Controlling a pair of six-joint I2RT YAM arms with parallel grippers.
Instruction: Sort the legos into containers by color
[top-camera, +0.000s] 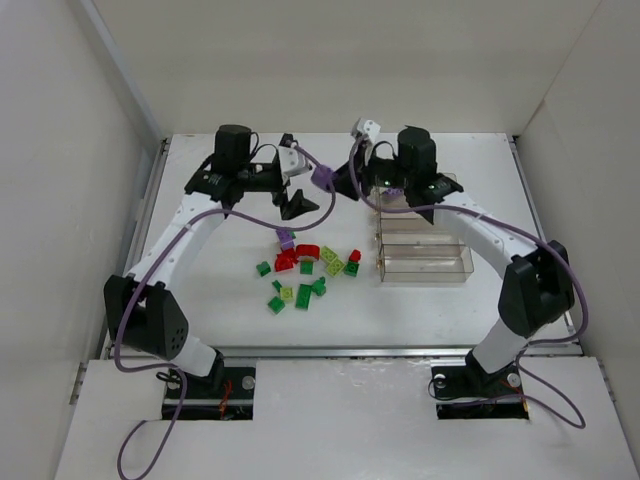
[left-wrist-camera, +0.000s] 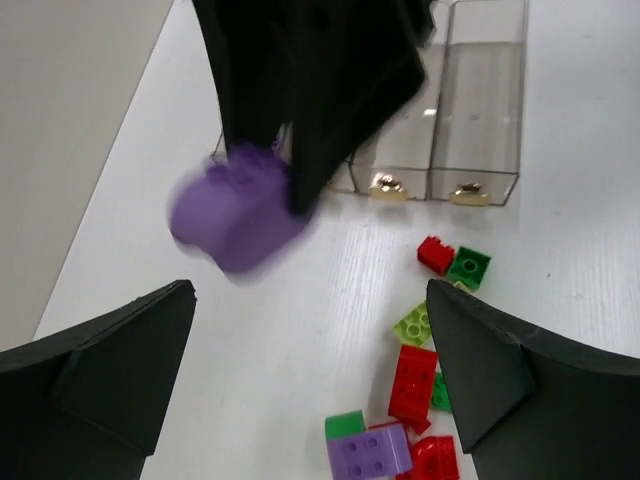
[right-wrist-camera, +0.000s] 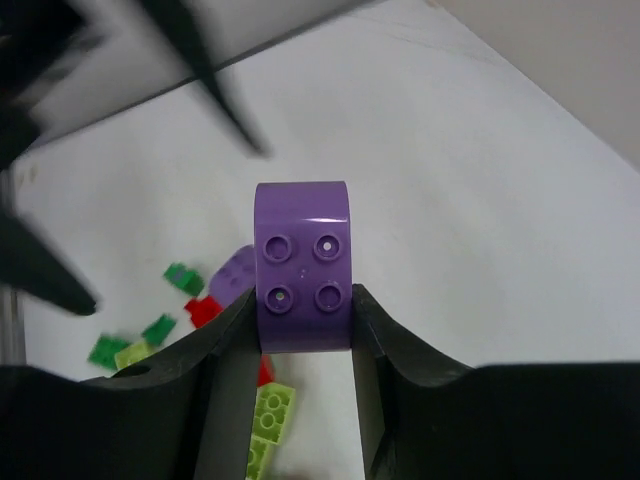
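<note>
Clamped tight between the fingers of my right hand (right-wrist-camera: 302, 300) is a purple brick (right-wrist-camera: 302, 265), studs facing the lens at frame centre. My left hand (left-wrist-camera: 310, 290) hangs with fingers wide apart. In the top view, loose legos (top-camera: 310, 268) lie mid-frame on the surface (top-camera: 230, 310), left of the containers (top-camera: 425, 272).

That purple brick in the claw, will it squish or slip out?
Probably stiff: squeezed by the right claw, the purple brick shows undented edges. Its glossy sides may be slippery. Its rounded end might let it rock.
</note>
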